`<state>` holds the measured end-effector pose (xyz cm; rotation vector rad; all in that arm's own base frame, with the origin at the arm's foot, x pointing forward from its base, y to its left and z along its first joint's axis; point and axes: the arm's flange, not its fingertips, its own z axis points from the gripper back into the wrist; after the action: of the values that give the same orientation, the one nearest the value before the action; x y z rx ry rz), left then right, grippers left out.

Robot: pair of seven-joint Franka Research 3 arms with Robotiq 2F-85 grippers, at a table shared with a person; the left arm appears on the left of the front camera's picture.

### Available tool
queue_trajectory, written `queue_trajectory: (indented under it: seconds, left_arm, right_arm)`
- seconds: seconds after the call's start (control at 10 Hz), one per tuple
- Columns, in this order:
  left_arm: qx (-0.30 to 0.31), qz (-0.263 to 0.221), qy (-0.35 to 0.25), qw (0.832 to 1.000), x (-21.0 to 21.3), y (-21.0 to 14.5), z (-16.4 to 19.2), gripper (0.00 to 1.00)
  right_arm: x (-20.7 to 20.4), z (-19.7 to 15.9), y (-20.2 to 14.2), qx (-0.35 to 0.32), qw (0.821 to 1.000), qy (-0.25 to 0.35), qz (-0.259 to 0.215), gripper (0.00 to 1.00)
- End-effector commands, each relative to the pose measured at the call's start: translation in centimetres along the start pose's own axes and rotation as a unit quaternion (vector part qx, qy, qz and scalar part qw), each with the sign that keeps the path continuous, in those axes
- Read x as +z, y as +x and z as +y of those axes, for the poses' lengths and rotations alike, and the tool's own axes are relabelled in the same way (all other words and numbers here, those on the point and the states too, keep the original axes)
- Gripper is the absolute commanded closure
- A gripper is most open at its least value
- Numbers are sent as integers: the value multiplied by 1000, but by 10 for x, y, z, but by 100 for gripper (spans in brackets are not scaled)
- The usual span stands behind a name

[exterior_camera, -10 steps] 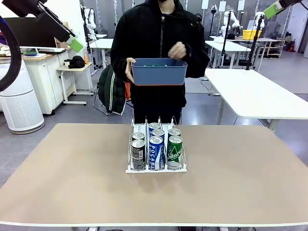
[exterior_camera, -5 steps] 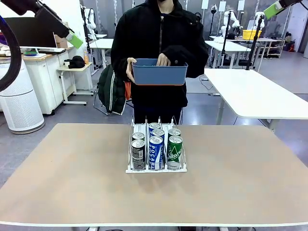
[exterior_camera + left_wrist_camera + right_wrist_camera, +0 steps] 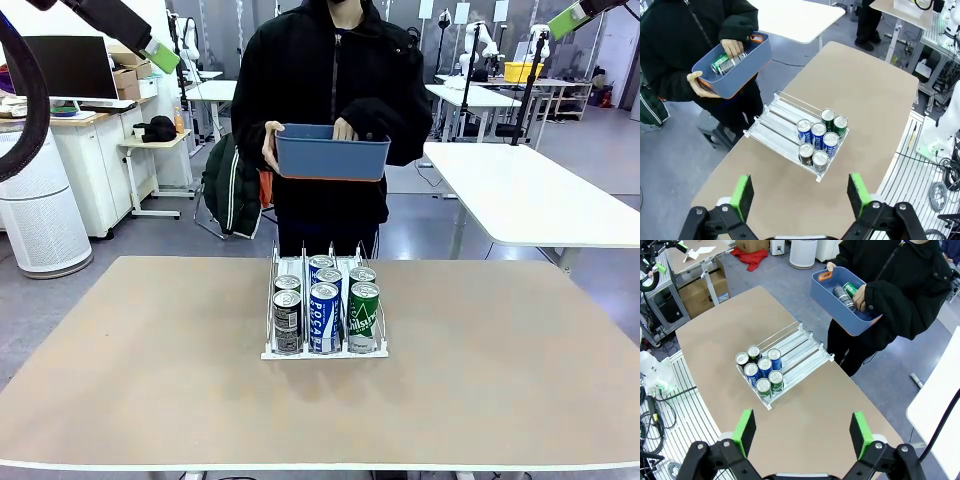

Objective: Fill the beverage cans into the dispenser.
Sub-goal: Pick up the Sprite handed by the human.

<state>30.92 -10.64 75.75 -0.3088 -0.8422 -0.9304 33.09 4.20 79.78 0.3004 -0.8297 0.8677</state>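
The tan table (image 3: 150, 400) carries the dispenser only; the person (image 3: 330, 80) stands at its far edge, holding a blue tub (image 3: 330, 160) at chest height. One of the person's hands (image 3: 699, 82) grips the tub's rim and the other hand (image 3: 731, 47) reaches inside, resting on the loose cans (image 3: 725, 62) there. At least one green and one dark can lie in the tub; the exact count is hard to tell.

The dispenser (image 3: 325, 353) sits in the middle of the table, its low lip facing the near side. Seven cans stand upright in it, crowded against that lip: two dark grey cans (image 3: 287, 322) in the left lane, three blue cans (image 3: 324, 315) in the middle lane and two green cans (image 3: 363, 315) in the right lane. The far stretch of all three lanes (image 3: 775, 120) is bare wire, so there is room for more. By my reading the filling is partly done, with the tub's cans left to load.

The left gripper (image 3: 800, 192) hangs high above the table, jaws spread as wide as they go, grasping and touching nothing. The right gripper (image 3: 803, 432) is likewise raised well clear, fully released and empty.
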Motion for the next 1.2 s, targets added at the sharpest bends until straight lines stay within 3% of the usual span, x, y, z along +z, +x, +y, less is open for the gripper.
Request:
queue_trajectory:
  seconds: [0.0, 0.3, 0.4, 1.1]
  left_arm:
    - [10, 6, 20, 1000, 6, -1, -2, 0]
    - [-12, 31, 20, 999, 3, -7, 13, 0]
    - [-2, 1, 10, 1000, 6, -1, 0, 0]
    - [-2, 1, 10, 1000, 6, -1, 0, 0]
  right_arm:
    - [-1, 1, 0, 0, 1000, 2, 2, 0]
    - [-1, 1, 0, 0, 1000, 2, 2, 0]
    - [-1, 1, 0, 0, 1000, 2, 2, 0]
    - [-1, 1, 0, 0, 1000, 2, 2, 0]
